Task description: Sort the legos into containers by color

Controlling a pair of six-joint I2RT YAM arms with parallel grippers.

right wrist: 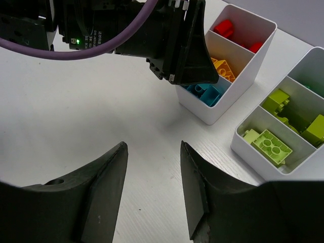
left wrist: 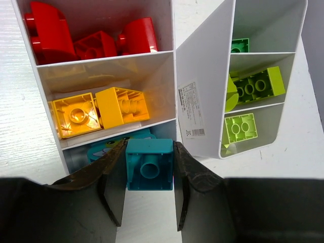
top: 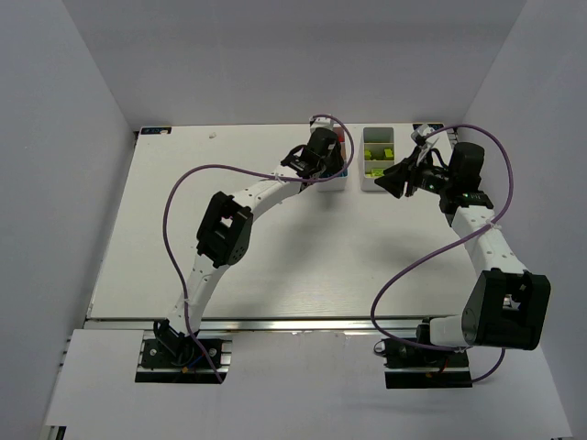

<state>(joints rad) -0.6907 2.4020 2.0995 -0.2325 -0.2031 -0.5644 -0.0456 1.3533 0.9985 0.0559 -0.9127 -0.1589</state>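
Left claw (left wrist: 148,152) pinches a cyan plastic brick (left wrist: 150,172) over the white plastic bin's (left wrist: 169,86) cyan part (right wrist: 193,108); right claw (right wrist: 153,148) stands apart.

White table (top: 229,266); near its far edge, left bin (left wrist: 171,61) beside right bin (top: 370,183)

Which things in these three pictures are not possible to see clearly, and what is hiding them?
Left wrist: cyan compartment's contents, behind the cyan brick held in the left hand.
Left wrist: label on the right bin, print too small.
Top: left bin, mostly under the left arm.
Right wrist: right bin's far compartment, cut off by the frame edge.
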